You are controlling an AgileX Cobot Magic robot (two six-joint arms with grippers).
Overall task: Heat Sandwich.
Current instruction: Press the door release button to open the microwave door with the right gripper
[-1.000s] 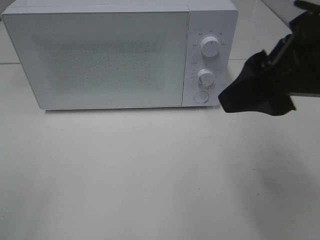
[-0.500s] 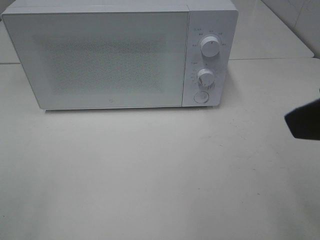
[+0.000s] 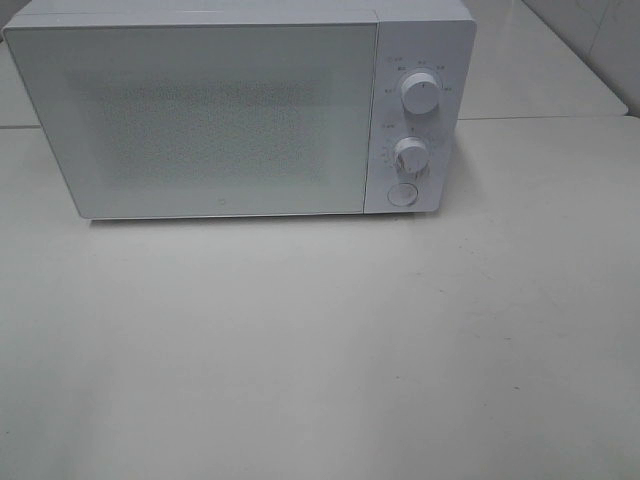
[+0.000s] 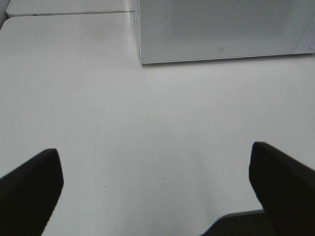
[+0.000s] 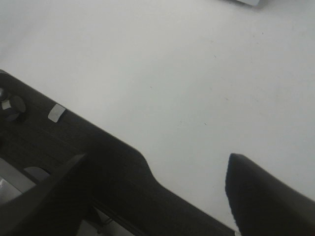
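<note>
The microwave (image 3: 240,110) stands at the back of the counter (image 3: 320,350) with its door (image 3: 200,120) shut flush against the front, which fits a heating step: nothing can run with the door open. The sandwich shows in no view; the door's speckled window is too pale to see through, so whether it sits inside the microwave cannot be told, though the bare stretch of counter in front of the microwave suggests it is not waiting outside. On the panel at the microwave's right side sit an upper dial (image 3: 421,92), a lower dial (image 3: 411,156) and a round button (image 3: 402,194) below them, all free of any contact. Neither arm appears in the high view. The left tool (image 4: 156,169) hangs above the counter in front of the microwave, its fingers spread wide with nothing between them, aimed towards the door's lower edge. The right tool (image 5: 157,162) is also spread and carries nothing, looking down on plain counter well apart from the microwave. Both being empty and clear of the microwave looks like a waiting posture, leaving the door and controls unobstructed
</note>
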